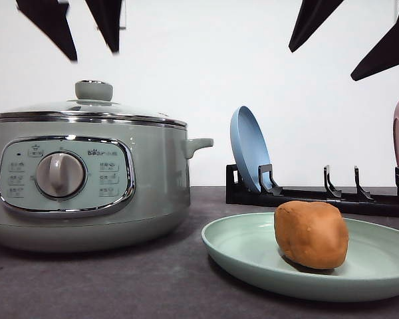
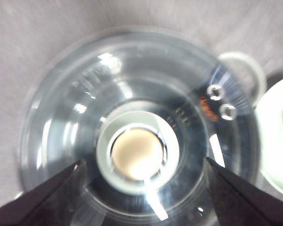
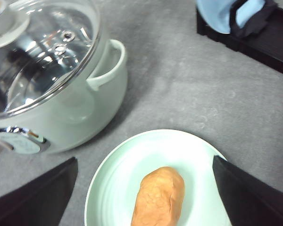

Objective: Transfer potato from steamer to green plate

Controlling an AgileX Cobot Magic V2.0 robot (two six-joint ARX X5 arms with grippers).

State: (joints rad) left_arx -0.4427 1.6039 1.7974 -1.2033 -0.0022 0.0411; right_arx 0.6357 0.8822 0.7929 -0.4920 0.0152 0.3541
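Potato, lumpy and orange-brown, is resting on the pale mint-green plate beside the lidded sage-green steamer on the grey bench; left gripper and right gripper are hanging wide open, empty.

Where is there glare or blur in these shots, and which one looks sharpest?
Left wrist view: soft and smeared overall, with bright white glare streaks on the glass lid and its knob washed out. Right wrist view: sharper, with highlights on the lid and the potato crisp on the green plate. Front view: sharpest, evenly lit, with a soft shadow under the steamer.
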